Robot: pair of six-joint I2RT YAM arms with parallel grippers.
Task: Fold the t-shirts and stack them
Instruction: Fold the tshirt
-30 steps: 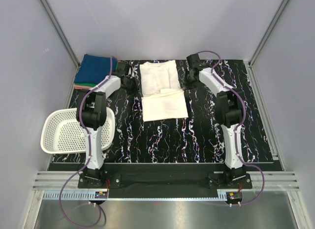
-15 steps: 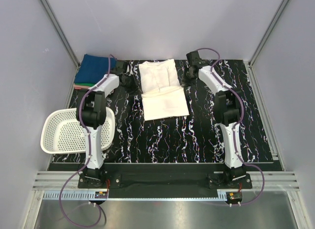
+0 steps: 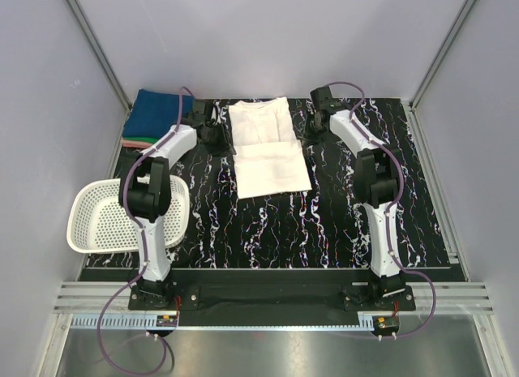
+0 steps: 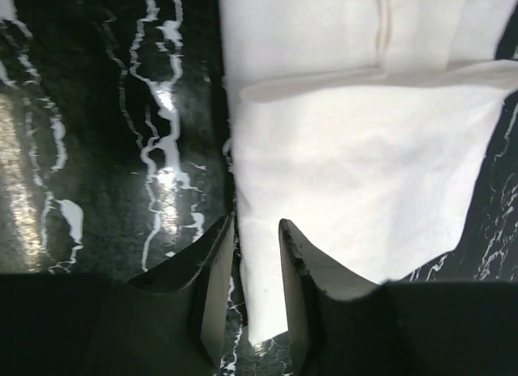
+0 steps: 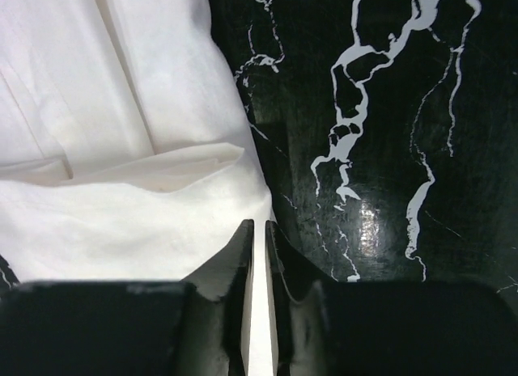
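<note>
A white t-shirt [image 3: 268, 146] lies folded flat at the back middle of the table; no print shows. My left gripper [image 3: 220, 139] sits at its left edge. In the left wrist view the jaws [image 4: 256, 224] stand open, with the white t-shirt's [image 4: 356, 149] edge lying under the gap. My right gripper [image 3: 313, 127] is at the shirt's right edge. Its jaws [image 5: 260, 224] are a narrow slit apart, and the white t-shirt [image 5: 121, 206] shows through that slit. A stack of folded t-shirts, blue [image 3: 158, 111] on top of green and red, rests at the back left corner.
A white mesh basket [image 3: 96, 223] overhangs the table's left edge beside the left arm. Grey walls with metal posts close in the back and sides. The black marbled table [image 3: 276, 231] stretches toward the arm bases.
Both grippers have opened from shut. The shirt's folded-over layer, raised a little before, now lies flat, and the left gripper has risen slightly.
</note>
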